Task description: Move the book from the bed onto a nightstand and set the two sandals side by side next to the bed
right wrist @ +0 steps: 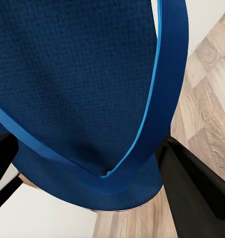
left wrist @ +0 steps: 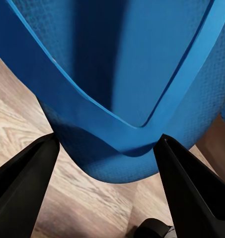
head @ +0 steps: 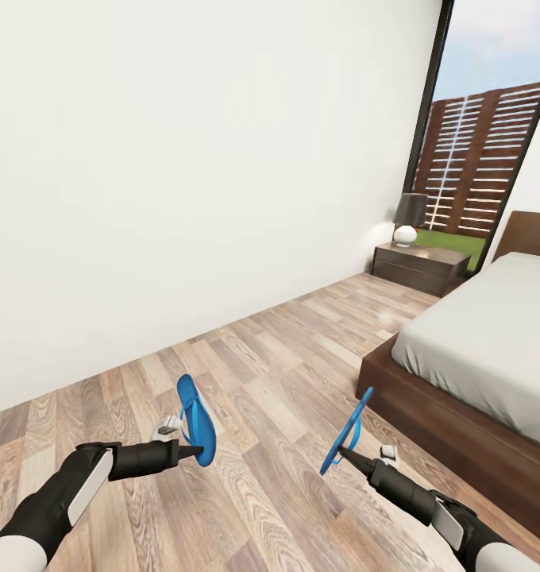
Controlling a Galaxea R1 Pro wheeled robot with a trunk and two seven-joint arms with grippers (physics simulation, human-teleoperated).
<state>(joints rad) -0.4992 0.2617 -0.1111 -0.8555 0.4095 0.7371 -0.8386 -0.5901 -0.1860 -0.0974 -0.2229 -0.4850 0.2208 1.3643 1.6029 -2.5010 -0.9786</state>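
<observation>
Our left end effector [head: 192, 451] grips one blue sandal [head: 196, 419] upright above the wood floor [head: 278, 349]; our right end effector [head: 343, 453] clamps the other sandal [head: 347, 430] just beside the bed [head: 492, 342]. A nightstand [head: 419, 267] stands beyond.

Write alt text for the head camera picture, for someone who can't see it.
Two black robot arms reach forward over a wood-plank floor, the left gripper and the right gripper each holding a bright blue sandal in the air. At right stands a bed, with a dark nightstand and lamp beyond by a tall window.
</observation>
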